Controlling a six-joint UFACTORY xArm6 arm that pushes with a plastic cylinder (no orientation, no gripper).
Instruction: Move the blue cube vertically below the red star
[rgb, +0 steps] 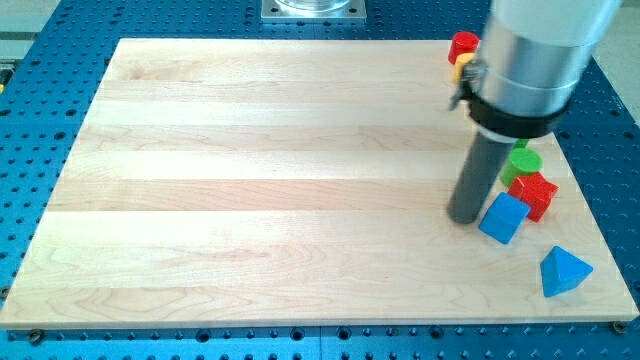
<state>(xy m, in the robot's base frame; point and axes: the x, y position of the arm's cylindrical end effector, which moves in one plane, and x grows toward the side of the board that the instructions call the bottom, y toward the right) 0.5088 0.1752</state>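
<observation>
The blue cube (503, 217) lies near the board's right edge, toward the view's bottom. The red star (535, 193) touches it at its upper right. My tip (464, 217) rests on the board just left of the blue cube, touching or nearly touching its left side. A green block (523, 161), round in outline, sits just above the red star, partly hidden by the rod.
A blue triangular block (564, 271) lies at the bottom right of the wooden board (250, 180). A red block (463, 46) and a yellow block (464, 66) sit at the top right corner, partly hidden by the arm's grey body (535, 60).
</observation>
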